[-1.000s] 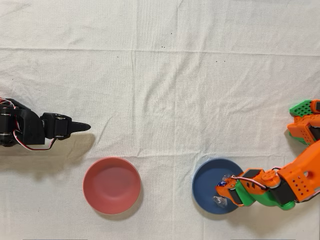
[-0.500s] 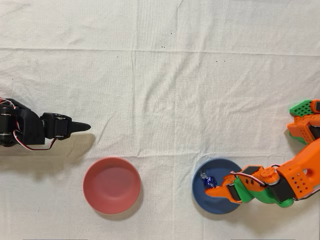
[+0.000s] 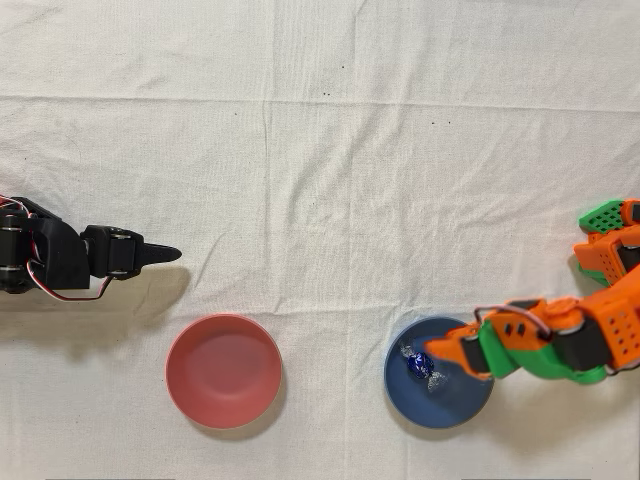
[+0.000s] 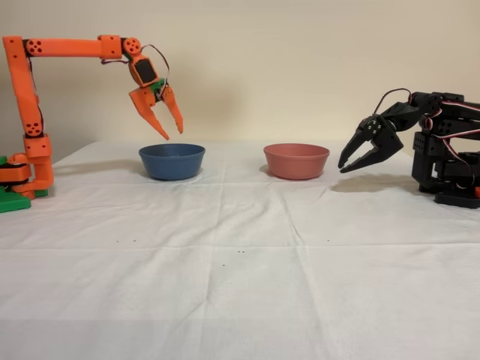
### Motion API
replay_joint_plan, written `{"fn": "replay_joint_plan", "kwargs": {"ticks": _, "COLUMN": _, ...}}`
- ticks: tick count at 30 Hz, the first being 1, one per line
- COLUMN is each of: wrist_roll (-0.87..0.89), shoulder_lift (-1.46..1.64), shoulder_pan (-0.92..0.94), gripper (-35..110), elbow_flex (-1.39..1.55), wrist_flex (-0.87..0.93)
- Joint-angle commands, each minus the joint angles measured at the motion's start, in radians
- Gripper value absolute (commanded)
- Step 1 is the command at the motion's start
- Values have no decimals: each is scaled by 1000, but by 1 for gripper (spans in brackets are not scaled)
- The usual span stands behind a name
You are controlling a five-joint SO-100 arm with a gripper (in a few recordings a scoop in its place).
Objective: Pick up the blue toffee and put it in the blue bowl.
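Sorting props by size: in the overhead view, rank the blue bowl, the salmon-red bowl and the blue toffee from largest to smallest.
1. Salmon-red bowl and blue bowl: they look about the same size, so no ranking between them.
2. Blue toffee, far smaller, lying inside the blue bowl.

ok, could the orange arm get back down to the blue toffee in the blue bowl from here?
Probably yes. The gripper hangs open just above the blue bowl, and the blue toffee lies uncovered inside it. Nothing sits between them; only the bowl's wall might crowd the fingers.

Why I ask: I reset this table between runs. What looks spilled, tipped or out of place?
Nothing stands out. The blue toffee lies inside the blue bowl; both bowls stand upright, and the open gripper hangs above the blue one.
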Motion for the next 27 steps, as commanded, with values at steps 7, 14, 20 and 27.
{"fn": "replay_joint_plan", "kwargs": {"ticks": 7, "wrist_roll": -106, "shoulder_lift": 370, "shoulder_pan": 212, "gripper": 0, "elbow_flex": 204, "wrist_flex": -66}}
{"fn": "replay_joint_plan", "kwargs": {"ticks": 14, "wrist_roll": -193, "shoulder_lift": 549, "shoulder_pan": 344, "gripper": 0, "elbow_flex": 408, "wrist_flex": -117}}
{"fn": "replay_joint_plan", "kwargs": {"ticks": 20, "wrist_roll": -230, "shoulder_lift": 735, "shoulder_pan": 373, "gripper": 0, "elbow_flex": 626, "wrist_flex": -170}}
{"fn": "replay_joint_plan", "kwargs": {"ticks": 27, "wrist_roll": -202, "shoulder_lift": 951, "shoulder_pan": 368, "gripper": 3, "elbow_flex": 844, "wrist_flex": -209}}
